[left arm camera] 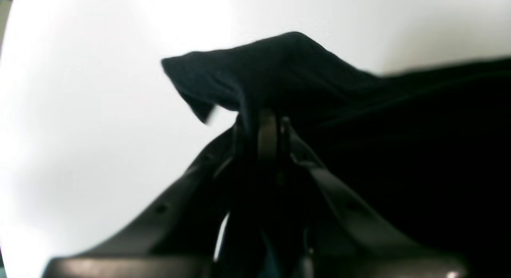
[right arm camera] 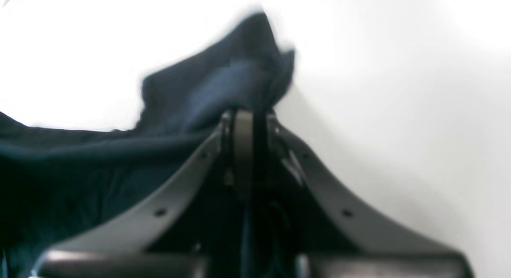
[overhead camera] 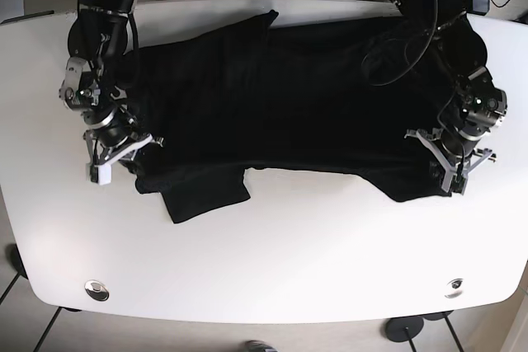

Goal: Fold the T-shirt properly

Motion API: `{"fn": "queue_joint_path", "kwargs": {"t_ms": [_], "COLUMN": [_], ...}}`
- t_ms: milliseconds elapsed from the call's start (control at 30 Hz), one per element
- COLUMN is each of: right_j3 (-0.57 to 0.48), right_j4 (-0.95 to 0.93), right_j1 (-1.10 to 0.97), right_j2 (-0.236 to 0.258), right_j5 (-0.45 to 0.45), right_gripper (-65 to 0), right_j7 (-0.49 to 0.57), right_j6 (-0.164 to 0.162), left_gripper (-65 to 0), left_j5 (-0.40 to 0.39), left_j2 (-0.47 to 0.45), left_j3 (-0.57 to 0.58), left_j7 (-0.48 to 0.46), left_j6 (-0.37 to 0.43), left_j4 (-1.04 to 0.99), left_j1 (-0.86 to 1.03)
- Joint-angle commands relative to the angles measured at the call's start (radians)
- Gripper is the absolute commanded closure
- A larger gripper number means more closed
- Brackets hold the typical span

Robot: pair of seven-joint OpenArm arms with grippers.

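Observation:
A dark navy T-shirt [overhead camera: 280,96] lies spread across the white table [overhead camera: 272,253], with one sleeve sticking out at the front left. My left gripper [left arm camera: 265,116] is shut on a raised fold of the shirt [left arm camera: 279,70]; in the base view this gripper [overhead camera: 441,172] sits at the shirt's right front edge. My right gripper [right arm camera: 247,114] is shut on a bunched-up corner of the shirt [right arm camera: 223,82]; in the base view it [overhead camera: 132,158] is at the shirt's left front edge. Both pinched folds are lifted a little off the table.
Bare white tabletop runs along the front, with a round metal fitting near each front corner [overhead camera: 96,289] [overhead camera: 453,287]. Cables [overhead camera: 396,39] from the arm on the right lie over the shirt's back right part. Tiled floor shows past the table's edges.

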Motion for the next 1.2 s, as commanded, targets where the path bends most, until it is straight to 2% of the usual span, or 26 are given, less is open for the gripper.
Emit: {"fn": "queue_joint_path", "kwargs": {"t_ms": [33,167,233,433,533,633,667,800,867,933,1000,1067,1200], "right_j3": [-0.036,-0.102,-0.122,-0.126,-0.126,-0.125,-0.125,-0.117,-0.074,-0.037,0.006,0.050,0.147], "right_j4": [0.004,-0.059,-0.111,-0.274,-0.306,-0.285,-0.265,-0.108,-0.036,0.013,0.059,0.073,0.111], "right_j1": [0.100,0.296,0.428,0.880,1.016,1.034,1.002,0.722,0.572,0.417,0.245,0.119,-0.103], "right_j2": [0.043,0.089,0.093,0.138,0.147,0.148,0.148,0.148,0.144,0.139,0.109,0.095,0.067], "right_j5": [0.017,0.022,0.019,0.020,0.026,0.028,0.028,0.028,0.028,0.028,0.028,0.028,0.083], "right_gripper": [-2.1,-2.1,-2.1,-2.1,-2.1,-2.1,-2.1,-2.1,-2.1,-2.1,-2.1,-2.1,-2.1], "right_j7": [0.034,0.032,0.006,-0.087,-0.129,-0.164,-0.164,-0.161,-0.159,-0.158,-0.156,-0.156,-0.156], "right_j6": [0.005,0.001,0.005,0.009,0.009,0.009,0.009,0.009,0.009,0.009,0.011,0.012,0.061], "left_gripper": [0.0,0.0,0.0,0.0,0.0,0.0,0.0,0.0,0.0,0.0,0.0,0.0,0.0], "left_j5": [-0.009,-0.004,-0.004,-0.010,-0.012,-0.012,-0.012,-0.013,-0.015,-0.015,-0.015,-0.015,-0.015], "left_j2": [-0.018,-0.018,-0.024,-0.143,-0.170,-0.182,-0.182,-0.178,-0.169,-0.129,-0.087,-0.050,-0.003], "left_j3": [0.011,0.059,0.077,0.119,0.119,0.117,0.111,0.065,0.031,-0.021,-0.098,-0.145,-0.194], "left_j7": [0.012,0.075,0.089,0.097,0.097,0.097,0.097,0.095,0.095,0.094,0.089,0.037,-0.049], "left_j6": [0.002,0.002,0.002,0.002,0.002,0.002,0.002,0.002,0.002,0.002,0.002,0.002,0.002], "left_j4": [0.022,0.013,-0.032,-0.197,-0.219,-0.214,-0.214,-0.127,-0.073,-0.030,-0.006,-0.001,0.002], "left_j1": [-0.116,-0.319,-0.436,-0.805,-0.891,-0.893,-0.876,-0.617,-0.475,-0.342,-0.181,-0.069,0.132]}}
